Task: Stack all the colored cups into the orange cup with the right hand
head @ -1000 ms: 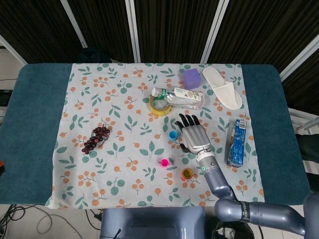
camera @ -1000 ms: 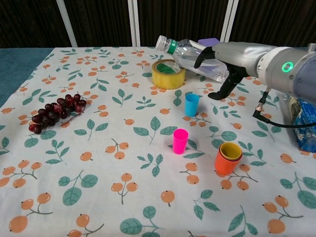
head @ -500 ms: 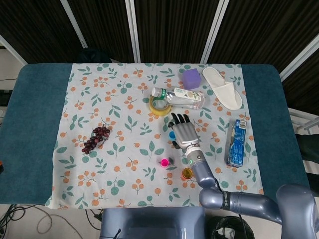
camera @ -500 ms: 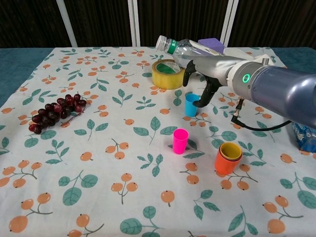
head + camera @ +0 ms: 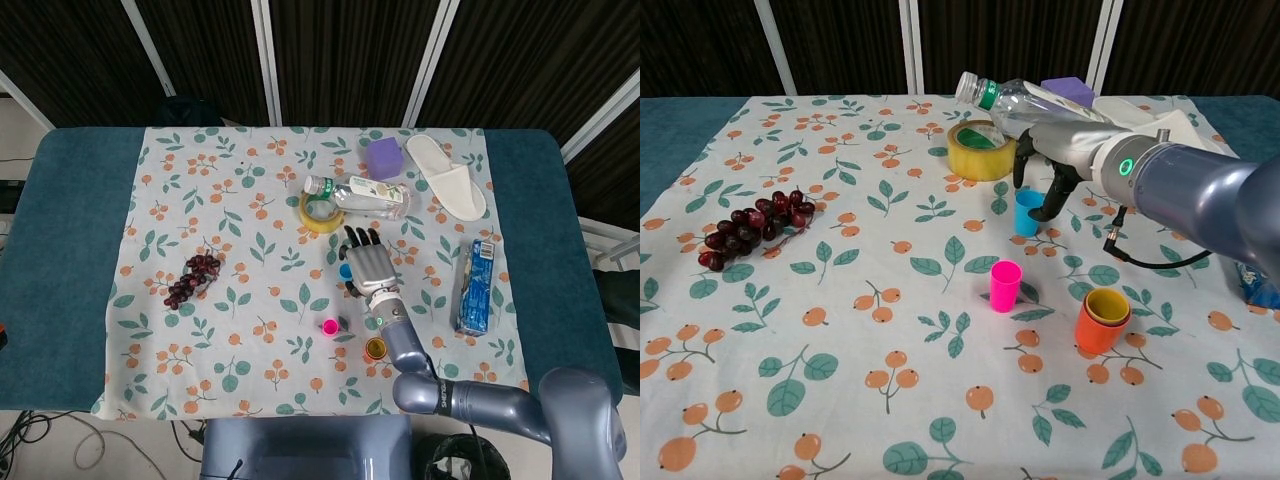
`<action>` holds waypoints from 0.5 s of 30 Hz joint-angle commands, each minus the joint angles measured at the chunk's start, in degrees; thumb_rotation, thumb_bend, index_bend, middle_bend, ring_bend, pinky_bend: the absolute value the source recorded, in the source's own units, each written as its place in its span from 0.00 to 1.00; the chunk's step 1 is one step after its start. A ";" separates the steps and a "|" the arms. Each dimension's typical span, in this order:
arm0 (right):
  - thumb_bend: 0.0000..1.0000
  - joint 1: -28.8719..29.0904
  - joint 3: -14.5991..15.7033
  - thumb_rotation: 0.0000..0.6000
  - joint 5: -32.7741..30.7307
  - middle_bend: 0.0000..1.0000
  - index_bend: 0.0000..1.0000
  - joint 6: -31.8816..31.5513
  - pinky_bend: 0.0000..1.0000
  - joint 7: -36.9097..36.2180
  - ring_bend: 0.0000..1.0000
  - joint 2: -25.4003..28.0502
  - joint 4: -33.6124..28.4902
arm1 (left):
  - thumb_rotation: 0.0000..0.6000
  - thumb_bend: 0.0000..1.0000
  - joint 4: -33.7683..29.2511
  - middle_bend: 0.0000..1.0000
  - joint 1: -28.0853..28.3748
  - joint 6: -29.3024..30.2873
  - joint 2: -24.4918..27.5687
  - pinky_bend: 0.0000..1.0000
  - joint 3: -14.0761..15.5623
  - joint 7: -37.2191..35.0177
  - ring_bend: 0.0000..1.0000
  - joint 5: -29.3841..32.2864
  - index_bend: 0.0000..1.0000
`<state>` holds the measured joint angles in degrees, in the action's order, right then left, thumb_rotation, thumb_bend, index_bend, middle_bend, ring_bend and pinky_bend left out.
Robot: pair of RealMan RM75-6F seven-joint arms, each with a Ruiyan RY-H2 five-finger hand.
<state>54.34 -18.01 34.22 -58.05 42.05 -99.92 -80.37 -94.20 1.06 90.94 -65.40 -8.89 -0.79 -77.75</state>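
the right hand (image 5: 1052,160) sits just right of centre in the upper half of the chest view, palm down, its fingers (image 5: 1021,162) curled downward around the top of the blue cup (image 5: 1027,213). whether they actually press the cup cannot be told; the cup stands upright on the cloth. in the head view the same hand (image 5: 368,264) lies a little right of the middle of the frame, fingers pointing toward the top, with the blue cup (image 5: 345,271) peeking out at its left edge.

lower and left of the hand in the chest view stands the pink cup (image 5: 1005,285), upright and alone. to the lower right is the orange cup (image 5: 1101,320), with a yellow cup (image 5: 1108,304) nested inside it. both are well apart from the hand.

just above the hand lie a clear plastic bottle (image 5: 1025,112) on its side and a roll of yellow tape (image 5: 980,150). a bunch of dark grapes (image 5: 750,226) lies at the left of the frame. in the head view a purple block (image 5: 383,157) and a white slipper (image 5: 446,175) lie toward the upper right, and a blue packet (image 5: 477,285) at the right edge of the floral tablecloth (image 5: 220,230).
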 commanded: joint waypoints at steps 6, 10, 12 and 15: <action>0.39 0.50 0.40 1.00 -0.25 0.00 0.40 0.24 0.08 -0.79 0.00 -0.78 1.70 | 1.00 0.76 0.00 0.01 0.02 -0.14 0.04 0.00 -0.03 -0.04 0.00 0.14 0.15; 0.39 0.67 0.38 1.00 -0.23 0.00 0.43 0.22 0.08 -1.02 0.00 -1.00 2.13 | 1.00 0.76 0.01 0.01 0.02 -0.13 0.04 0.00 -0.07 -0.02 0.00 0.21 0.15; 0.39 0.68 0.38 1.00 -0.23 0.00 0.44 0.20 0.08 -1.14 0.00 -1.04 2.16 | 1.00 0.76 0.00 0.01 0.02 -0.10 0.04 0.00 -0.09 -0.03 0.00 0.21 0.15; 0.39 0.65 0.50 1.00 -0.06 0.00 0.46 0.07 0.08 -1.40 0.01 -1.02 2.03 | 1.00 0.76 0.00 0.01 0.01 -0.13 0.04 0.00 -0.10 -0.03 0.00 0.27 0.15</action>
<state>54.99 -17.52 34.15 -57.97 40.65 -100.95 -78.32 -94.20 1.07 90.81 -65.36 -8.98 -0.82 -77.48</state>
